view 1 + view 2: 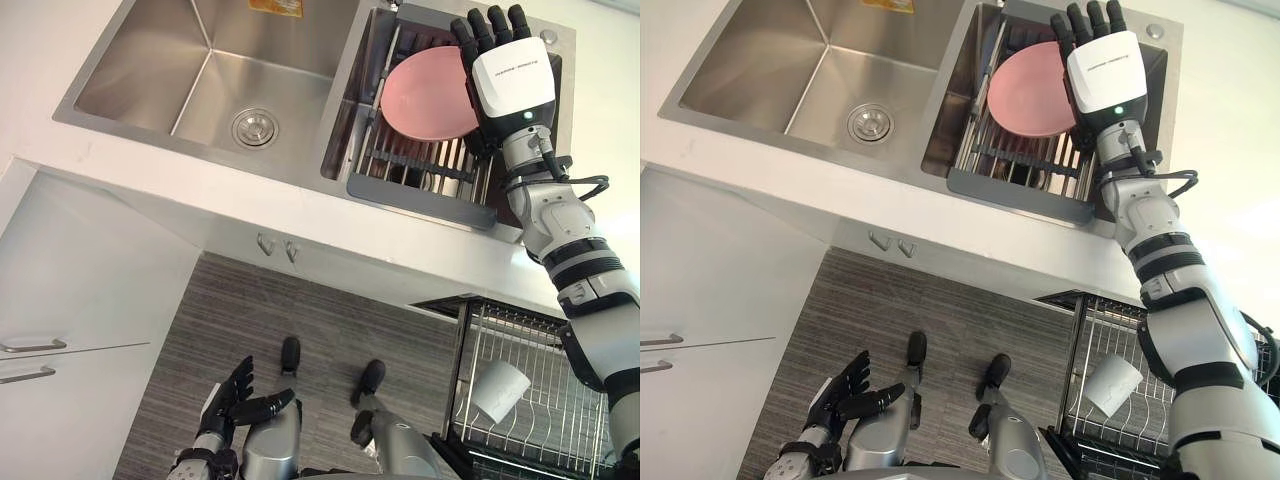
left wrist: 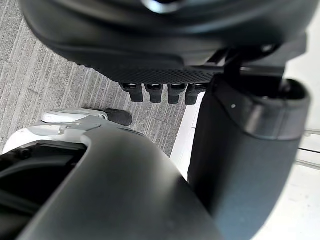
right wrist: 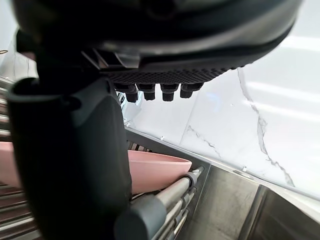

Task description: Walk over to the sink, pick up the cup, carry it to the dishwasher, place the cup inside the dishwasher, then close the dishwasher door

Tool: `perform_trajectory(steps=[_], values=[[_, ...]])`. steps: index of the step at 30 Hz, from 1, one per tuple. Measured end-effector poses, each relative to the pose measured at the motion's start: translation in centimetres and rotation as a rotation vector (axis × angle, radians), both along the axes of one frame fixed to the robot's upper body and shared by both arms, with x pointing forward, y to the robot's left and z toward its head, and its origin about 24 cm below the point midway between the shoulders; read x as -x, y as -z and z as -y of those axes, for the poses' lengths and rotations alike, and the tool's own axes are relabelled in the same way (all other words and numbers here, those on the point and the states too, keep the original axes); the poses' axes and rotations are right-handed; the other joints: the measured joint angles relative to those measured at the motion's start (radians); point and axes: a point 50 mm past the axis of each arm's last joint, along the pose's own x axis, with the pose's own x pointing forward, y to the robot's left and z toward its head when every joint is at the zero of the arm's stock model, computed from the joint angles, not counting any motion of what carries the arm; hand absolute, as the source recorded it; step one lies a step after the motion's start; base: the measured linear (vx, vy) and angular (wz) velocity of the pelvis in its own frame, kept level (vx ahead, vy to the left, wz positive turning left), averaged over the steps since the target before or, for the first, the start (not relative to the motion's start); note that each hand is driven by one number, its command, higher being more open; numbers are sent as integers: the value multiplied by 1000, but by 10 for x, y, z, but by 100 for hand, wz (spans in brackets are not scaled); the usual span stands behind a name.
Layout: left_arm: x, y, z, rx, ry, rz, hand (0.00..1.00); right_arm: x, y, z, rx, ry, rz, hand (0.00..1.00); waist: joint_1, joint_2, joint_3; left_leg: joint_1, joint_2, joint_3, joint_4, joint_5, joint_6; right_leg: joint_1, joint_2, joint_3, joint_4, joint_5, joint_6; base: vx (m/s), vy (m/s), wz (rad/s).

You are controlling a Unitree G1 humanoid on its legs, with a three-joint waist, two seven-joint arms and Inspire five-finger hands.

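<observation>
Fingers (image 1: 478, 30) at plate (image 1: 425, 95), cup (image 1: 500, 390) well apart

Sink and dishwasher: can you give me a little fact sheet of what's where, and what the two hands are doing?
right hand: open, over the pink plate's edge; contact unclear
pink plate: leaning in the grey dish rack
left basin: steel, with a drain
white cup: tilted in the pulled-out dishwasher rack
left hand: open, low above the floor

Steel sink (image 1: 150, 80) holding dish rack (image 1: 420, 195), pink plate (image 1: 425, 95) inside, white cup (image 1: 500, 390) on dishwasher rack (image 1: 463, 350)
</observation>
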Motion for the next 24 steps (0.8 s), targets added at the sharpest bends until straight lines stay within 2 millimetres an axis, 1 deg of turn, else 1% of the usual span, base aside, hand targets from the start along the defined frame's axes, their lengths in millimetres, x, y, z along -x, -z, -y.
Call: perform_trajectory(steps=[1,3,8,10,13,18,21,24], values=[[0,0,0,1,1,1,100,0,0,0,1,-2,8,0,0,1,0,-2,0,1,0,0,0,-2,0,1,0,0,-1,0,0,0],[-3,0,2,9,0,5,100,2,-2,0,1,-15,43,0,0,9,5,-3,1,1,0,2,-1,-4,1,1,0,2,-2,0,0,0],[-4,0,5,23,2,9,100,5,-6,1,-2,-39,113,0,-2,22,13,-6,3,5,0,4,-1,-10,3,5,0,4,-4,33,19,-2],[-5,0,6,27,4,10,100,6,-11,2,-19,-44,149,0,-2,28,16,-8,4,5,0,4,-1,-11,4,5,-2,4,-4,49,18,1],[-6,0,9,38,9,14,100,10,-28,4,-75,-62,222,0,2,40,23,-10,3,5,0,4,-1,-13,4,4,-3,4,-4,60,22,1],[-7,0,10,49,18,20,100,10,-28,0,-91,-108,218,0,-6,50,28,-11,3,13,0,4,-1,-18,4,12,-3,4,-4,55,28,-4],[-7,0,11,54,16,22,100,13,-35,0,-131,-121,249,0,-3,53,29,-13,3,12,0,4,-1,-19,5,12,-3,4,-4,34,20,1],[-8,0,11,61,11,24,100,18,-46,-2,-182,-151,307,0,0,54,30,-13,2,12,0,4,-1,-20,7,11,-3,4,-4,38,23,1]])
